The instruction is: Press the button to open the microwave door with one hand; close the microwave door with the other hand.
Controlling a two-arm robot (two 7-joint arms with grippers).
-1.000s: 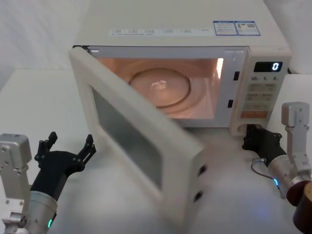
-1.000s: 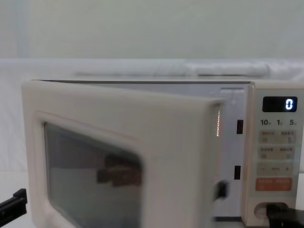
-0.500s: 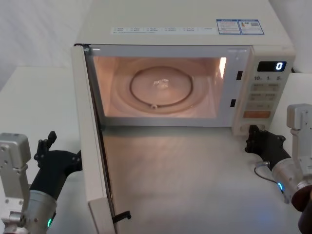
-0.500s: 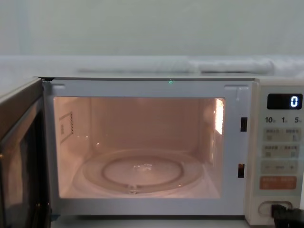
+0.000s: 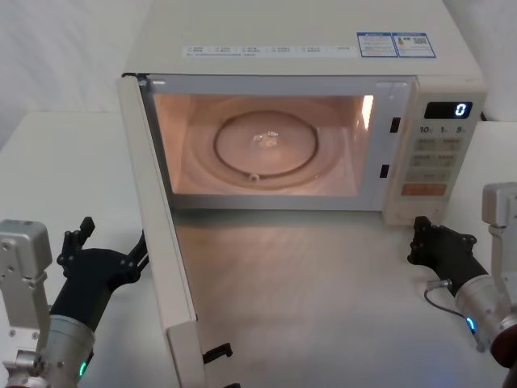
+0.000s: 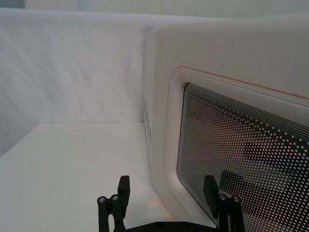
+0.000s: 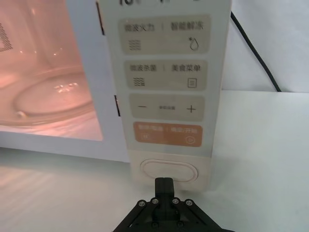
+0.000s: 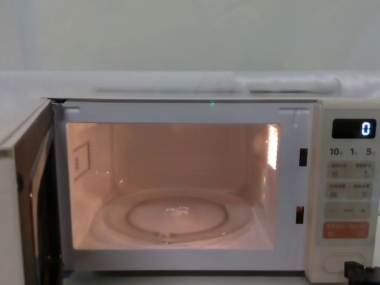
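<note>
The cream microwave [image 5: 299, 32] stands open with its cavity lit. The microwave door [image 5: 161, 242] is swung out to the left, nearly edge-on to me, and its dotted window [image 6: 241, 145] faces my left gripper. That left gripper [image 5: 113, 238] is open, close to the door's outer face [image 6: 231, 72] near the table, with one finger [image 6: 210, 186] in front of the window. The button [image 7: 168, 170] is the wide pill-shaped key under the orange key [image 7: 167, 135]. My right gripper [image 7: 164, 182] is shut, its tip just in front of the button; it also shows at the panel's foot [image 8: 355, 268].
A glass turntable [image 5: 266, 141] lies inside the cavity. The display [image 5: 456, 109] reads 0. A black power cable [image 7: 256, 53] runs behind the microwave's right side. The white table [image 5: 323, 307] stretches in front of the cavity between my arms.
The door has swung from half open, across the cavity, to fully open on the left. My right gripper has drawn back a little from the button. The left gripper has stayed put.
</note>
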